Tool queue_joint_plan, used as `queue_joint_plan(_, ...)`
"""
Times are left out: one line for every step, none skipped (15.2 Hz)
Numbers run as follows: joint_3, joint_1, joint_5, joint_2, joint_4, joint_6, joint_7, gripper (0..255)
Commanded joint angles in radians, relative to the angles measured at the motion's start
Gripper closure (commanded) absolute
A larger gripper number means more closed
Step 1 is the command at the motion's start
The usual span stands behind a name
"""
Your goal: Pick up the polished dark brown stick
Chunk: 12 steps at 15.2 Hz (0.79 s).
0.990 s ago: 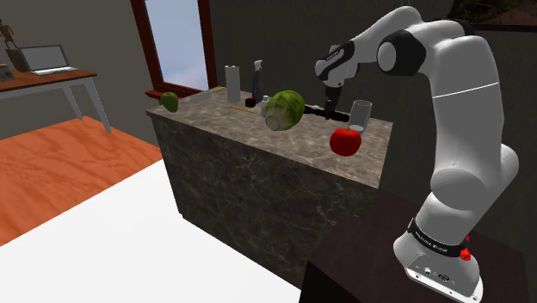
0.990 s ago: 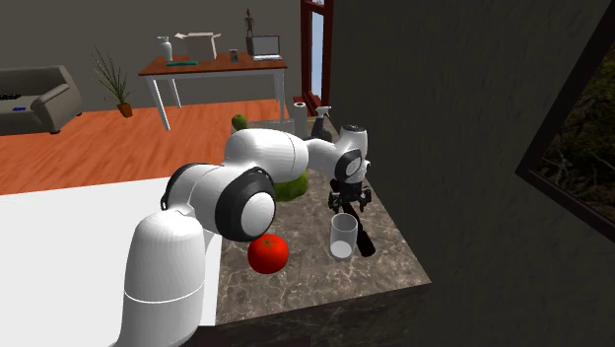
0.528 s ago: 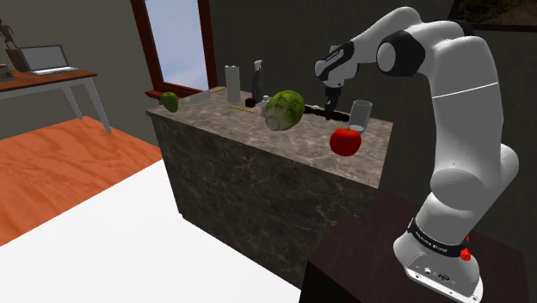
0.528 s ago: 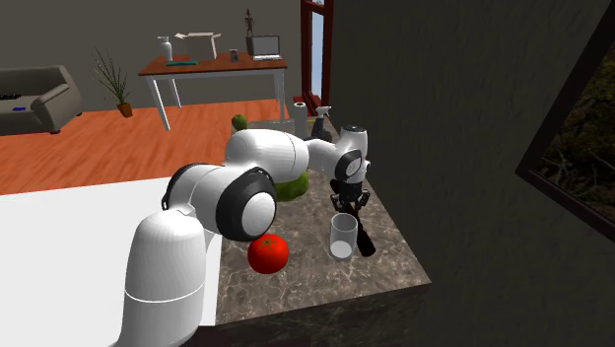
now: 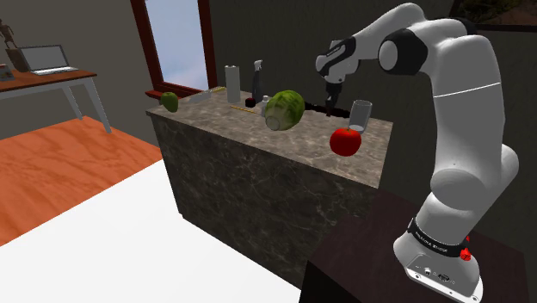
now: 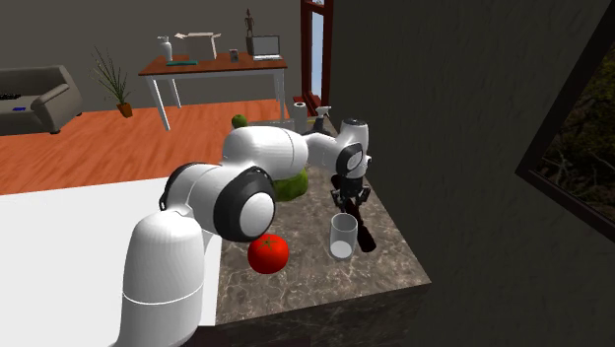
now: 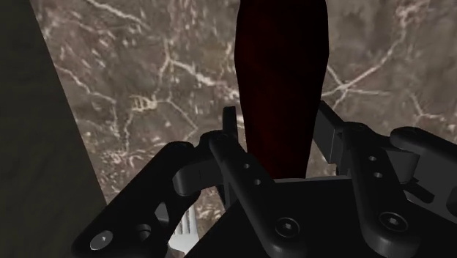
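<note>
Between gripper (image 7: pixel 277 130) fingers (image 7: pixel 227 146) (clasped), dark reddish-brown stick (image 7: pixel 282 66)

Here's the marble-topped counter (image 5: pixel 258 176), dark and veined with white, and there's plenty on it. A big green cabbage (image 5: pixel 284 110) sits mid-counter, and a red tomato (image 5: pixel 345 141) stands near the front edge, with a clear glass (image 5: pixel 360 114) just behind it. At the far end there's a small green fruit (image 5: pixel 169 102), a white paper roll (image 5: pixel 231 79) standing upright and a spray bottle (image 5: pixel 257 82) beside it. Behind them, a tall red-framed window (image 5: pixel 176 43) glows pale blue. Off across the orange wood floor (image 5: pixel 52 172) there's a wooden table (image 5: pixel 60 79) carrying an open laptop (image 5: pixel 47 58), and over in the second exterior view a grey sofa (image 6: pixel 34 99) and a potted plant (image 6: pixel 113 79).
</note>
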Motion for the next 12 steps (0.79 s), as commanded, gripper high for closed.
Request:
queue_joint_plan(-0.003, 0.002, -0.006, -0.014, 0.008, -0.021, 0.003, 255)
queue_joint_plan(-0.004, 0.003, -0.008, -0.018, 0.015, -0.032, 0.003, 255)
queue_joint_plan(-0.006, 0.003, -0.01, -0.022, 0.023, -0.043, 0.004, 255)
queue_joint_plan(-0.007, 0.003, -0.012, -0.026, 0.03, -0.055, 0.005, 255)
queue_joint_plan(-0.008, 0.003, -0.014, -0.03, 0.038, -0.066, 0.006, 255)
queue_joint_plan(-0.009, 0.003, -0.015, -0.034, 0.047, -0.078, 0.007, 255)
queue_joint_plan(-0.01, 0.003, -0.017, -0.037, 0.055, -0.09, 0.008, 255)
queue_joint_plan(-0.011, 0.003, -0.019, -0.041, 0.064, -0.101, 0.008, 255)
queue_joint_plan(-0.012, 0.003, -0.02, -0.044, 0.073, -0.113, 0.009, 255)
queue_joint_plan(-0.012, 0.003, -0.021, -0.046, 0.083, -0.125, 0.01, 255)
queue_joint_plan(-0.013, 0.003, -0.022, -0.047, 0.084, -0.127, 0.01, 255)
queue_joint_plan(-0.013, 0.003, -0.022, -0.047, 0.084, -0.127, 0.01, 255)
